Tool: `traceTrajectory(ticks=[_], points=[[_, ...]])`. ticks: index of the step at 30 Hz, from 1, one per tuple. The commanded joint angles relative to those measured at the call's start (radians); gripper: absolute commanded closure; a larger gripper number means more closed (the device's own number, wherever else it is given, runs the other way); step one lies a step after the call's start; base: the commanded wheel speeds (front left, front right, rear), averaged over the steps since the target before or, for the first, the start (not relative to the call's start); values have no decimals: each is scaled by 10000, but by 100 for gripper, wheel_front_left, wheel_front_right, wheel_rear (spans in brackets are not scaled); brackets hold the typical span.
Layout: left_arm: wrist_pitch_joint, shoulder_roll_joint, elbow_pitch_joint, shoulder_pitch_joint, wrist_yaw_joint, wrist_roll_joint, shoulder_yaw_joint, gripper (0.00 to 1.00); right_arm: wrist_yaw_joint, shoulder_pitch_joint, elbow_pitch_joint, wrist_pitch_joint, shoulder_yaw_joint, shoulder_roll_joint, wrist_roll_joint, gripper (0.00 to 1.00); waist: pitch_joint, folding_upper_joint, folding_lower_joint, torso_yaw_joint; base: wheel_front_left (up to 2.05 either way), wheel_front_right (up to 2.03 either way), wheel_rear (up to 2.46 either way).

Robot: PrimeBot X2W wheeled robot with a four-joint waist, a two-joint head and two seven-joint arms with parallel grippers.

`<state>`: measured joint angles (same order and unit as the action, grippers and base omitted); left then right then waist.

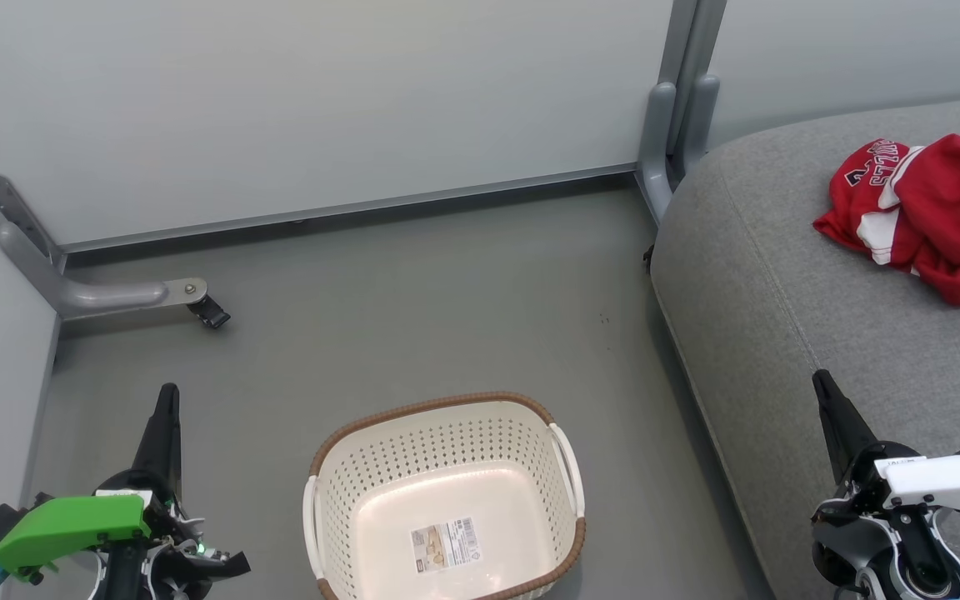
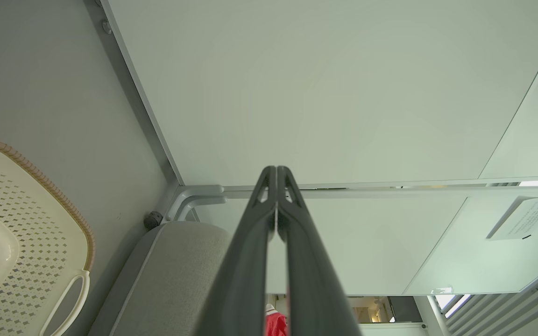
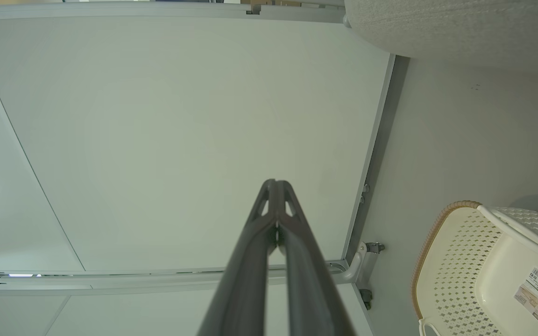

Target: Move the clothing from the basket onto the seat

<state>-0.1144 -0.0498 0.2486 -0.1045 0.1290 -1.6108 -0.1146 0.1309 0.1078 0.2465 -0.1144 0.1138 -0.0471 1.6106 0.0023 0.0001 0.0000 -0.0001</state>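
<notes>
The red clothing [image 1: 930, 212] with white trim and lettering lies crumpled on the grey seat [image 1: 788, 317] at the right. A sliver of the red clothing [image 2: 274, 323] peeks between my left fingers in the left wrist view. The cream basket [image 1: 445, 500] with a brown rim stands on the floor at bottom centre, holding nothing but its label sticker. My left gripper [image 1: 168, 393] is shut at the lower left, left of the basket. My right gripper [image 1: 820, 379] is shut at the lower right, over the seat's front edge. Both point at the pale wall, fingers [image 2: 269, 186] [image 3: 273, 191] pressed together.
Pale partition panels [image 1: 322, 100] stand behind the grey floor. A grey metal foot with a black caster [image 1: 197, 302] juts out at the left, and a grey post [image 1: 680, 108] rises beside the seat's corner. Open floor [image 1: 413, 300] lies between basket and wall.
</notes>
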Motion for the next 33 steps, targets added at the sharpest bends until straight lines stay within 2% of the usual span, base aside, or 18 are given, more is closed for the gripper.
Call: traceTrajectory(ticks=[1,33], points=[[-39,-8,-27,-120,45,-30,-26,100,-3,54,15,-34,21,-60,37,100,0,-1,0,1,0,0,0],[-36,-8,-28,-119,45,-30,-23,100,-3,53,15,-33,20,-60,38,100,0,-1,0,1,0,0,0]])
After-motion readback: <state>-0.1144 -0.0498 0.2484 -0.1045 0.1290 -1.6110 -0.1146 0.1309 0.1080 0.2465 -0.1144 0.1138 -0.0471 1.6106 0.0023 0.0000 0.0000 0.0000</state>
